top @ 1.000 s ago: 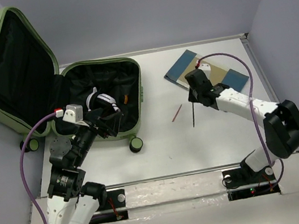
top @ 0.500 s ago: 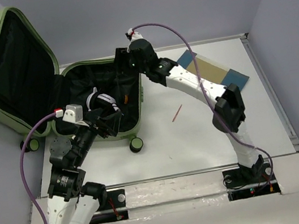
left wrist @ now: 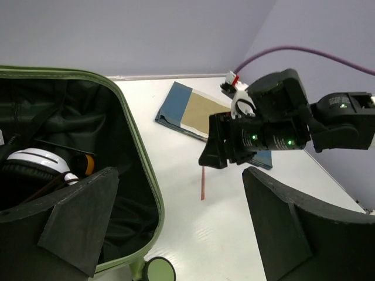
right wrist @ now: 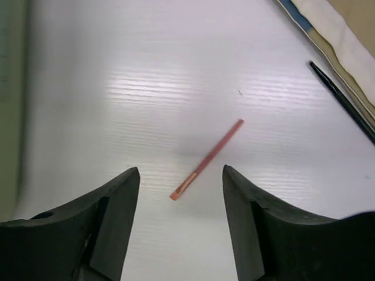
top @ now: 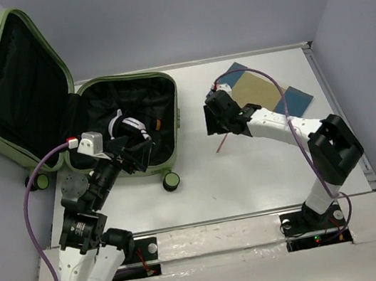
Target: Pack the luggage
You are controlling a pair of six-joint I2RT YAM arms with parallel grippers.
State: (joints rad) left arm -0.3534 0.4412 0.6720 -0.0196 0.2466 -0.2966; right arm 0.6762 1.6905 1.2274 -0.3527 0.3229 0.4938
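Item, my right gripper (right wrist: pixel 180 171): fingers (right wrist: pixel 111 222) spread, nothing pinched, hanging directly over the thin red stick (right wrist: pixel 208 158). Item, that stick: flat on the table (top: pixel 265 171), to the right of the luggage (top: pixel 177 117) and apart from its right rim. Its long axis slants across my gap, near end toward the luggage, far end away, so I judge a wrist turn is wanted before closing across it. Item, black pen (right wrist: pixel 343 99) and blue-and-tan notebook (top: pixel 266 91): farther right of the luggage, beyond the stick. Item, my left gripper (left wrist: pixel 180 181): spread wide, empty, over the luggage's near rim, the farther hand. Luggage open, white headphones (left wrist: pixel 35 161) inside.
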